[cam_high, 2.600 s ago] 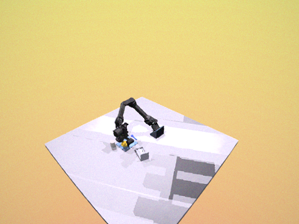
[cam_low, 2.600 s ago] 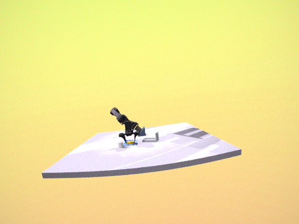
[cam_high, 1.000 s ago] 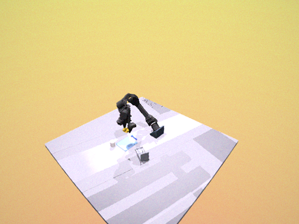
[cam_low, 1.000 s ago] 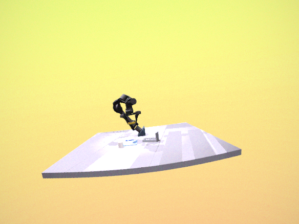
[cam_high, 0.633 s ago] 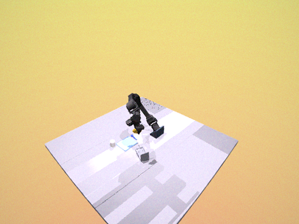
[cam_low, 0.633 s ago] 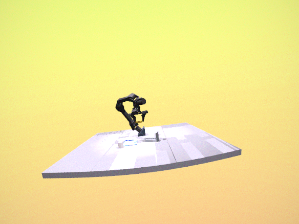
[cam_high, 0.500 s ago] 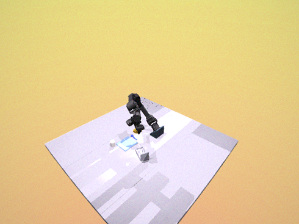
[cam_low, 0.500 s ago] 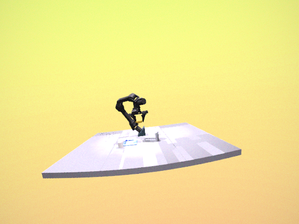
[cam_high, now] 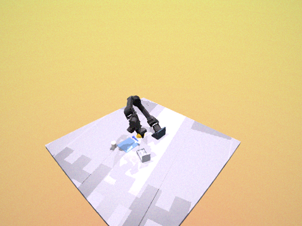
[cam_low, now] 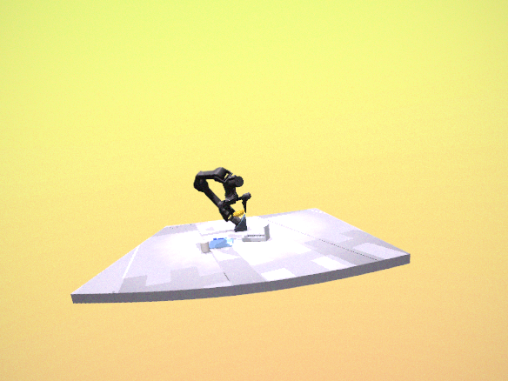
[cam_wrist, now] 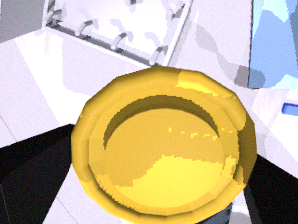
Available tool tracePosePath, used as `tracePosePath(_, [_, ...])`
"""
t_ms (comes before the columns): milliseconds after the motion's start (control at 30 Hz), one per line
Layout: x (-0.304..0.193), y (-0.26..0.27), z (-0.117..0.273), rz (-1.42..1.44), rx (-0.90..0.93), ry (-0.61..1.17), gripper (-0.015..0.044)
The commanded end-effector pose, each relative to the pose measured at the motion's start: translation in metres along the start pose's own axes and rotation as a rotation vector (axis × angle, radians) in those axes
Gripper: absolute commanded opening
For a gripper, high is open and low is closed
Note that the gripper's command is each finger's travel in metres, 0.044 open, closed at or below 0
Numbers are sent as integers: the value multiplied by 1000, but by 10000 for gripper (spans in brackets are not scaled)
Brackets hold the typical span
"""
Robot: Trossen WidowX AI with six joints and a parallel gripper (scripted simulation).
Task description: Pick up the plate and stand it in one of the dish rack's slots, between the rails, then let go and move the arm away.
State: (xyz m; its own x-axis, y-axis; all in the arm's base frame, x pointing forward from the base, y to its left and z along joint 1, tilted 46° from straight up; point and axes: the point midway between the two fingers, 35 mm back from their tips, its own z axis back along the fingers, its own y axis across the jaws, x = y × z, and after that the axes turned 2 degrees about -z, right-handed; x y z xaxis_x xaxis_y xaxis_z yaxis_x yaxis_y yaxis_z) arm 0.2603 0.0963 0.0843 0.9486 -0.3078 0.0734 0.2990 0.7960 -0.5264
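Gripping a round yellow plate (cam_high: 139, 136) (cam_low: 237, 213) (cam_wrist: 165, 150) at opposite sides of its rim, the end effector (cam_high: 139, 135) (cam_low: 237, 212) (cam_wrist: 162, 148) has its two dark fingers set wide apart by the plate's width. The plate is held off the worktop (cam_high: 199, 158) (cam_low: 152, 261) (cam_wrist: 30, 75), its shallow hollow facing the wrist camera, with patches of light and shade across it. In the exterior view it looks close to level, a little tilted.

The black arm (cam_high: 129, 107) (cam_low: 213, 195) bends up and folds back down to the plate. Its dark blue base plate (cam_high: 160, 133) (cam_low: 242, 224) stands beyond the dish rack in the exterior view.

The dish rack (cam_high: 145, 157) (cam_low: 267, 232) (cam_wrist: 20, 20) is pale grey and white, low, with short pegs and a taller panel at one end. The plate is near the rack but outside its slots, above and to the left of it in the top view.

To the left of the rack in that view lies a flat, light blue mat (cam_high: 127, 145) (cam_low: 222, 244) (cam_wrist: 274, 40), with a small, darker blue item (cam_high: 135, 138) (cam_wrist: 291, 109) near its edge, too small to identify. Farther left of the rack, past the mat, stands a short, pale cylinder (cam_high: 113, 143) (cam_low: 204, 246).
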Motion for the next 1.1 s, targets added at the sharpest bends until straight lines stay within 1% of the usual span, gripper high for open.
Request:
tracePosePath(0, [-1,-1,-9,67,49,50,0])
tracePosePath(267, [-1,-3,-27,206,171,129,0])
tracePosePath(533, [-1,-5,-43,343,314,169,0])
tracePosePath(800, [-1,-6,-56,475,468,164,0])
tracePosePath(1067, [1,-7,-67,602,623,113,0])
